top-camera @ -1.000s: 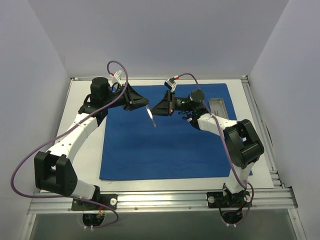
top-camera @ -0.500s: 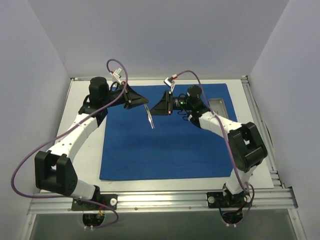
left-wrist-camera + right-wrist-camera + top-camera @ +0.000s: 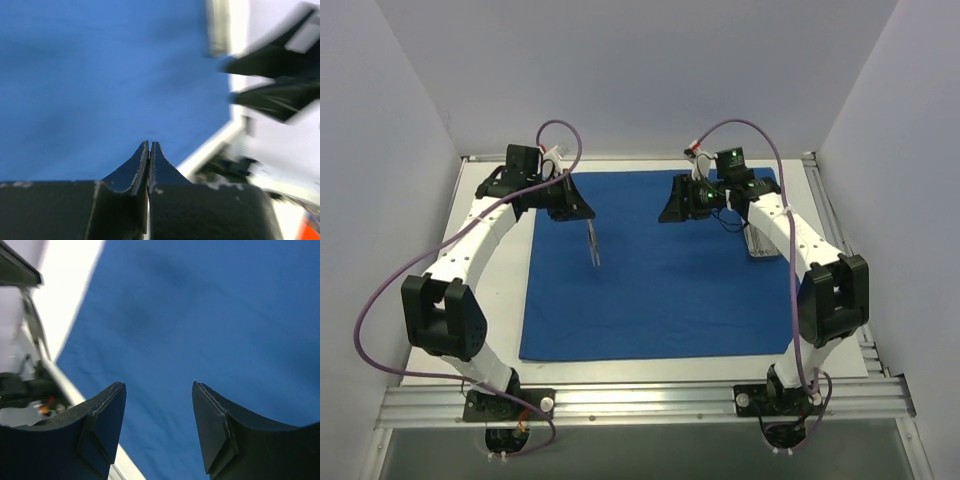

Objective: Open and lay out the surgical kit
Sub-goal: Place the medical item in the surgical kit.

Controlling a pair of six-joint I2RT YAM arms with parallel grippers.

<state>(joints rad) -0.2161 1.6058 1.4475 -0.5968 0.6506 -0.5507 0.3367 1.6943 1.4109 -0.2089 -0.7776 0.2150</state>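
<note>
Grip on the left is tight: the left gripper (image 3: 585,211) dangles a thin silver instrument (image 3: 592,245) over the blue cloth (image 3: 660,300) — already spread flat, so unwrapping looks done, laying out hardly begun. The right gripper (image 3: 666,212) hangs half-spread, empty.

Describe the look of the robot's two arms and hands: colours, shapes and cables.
The left arm and right arm have white links with bulky black joints. A purple cable loops loosely along each. The left hand and right hand are black, each with two tapering fingers. Small green lights glow near the right wrist.
</note>
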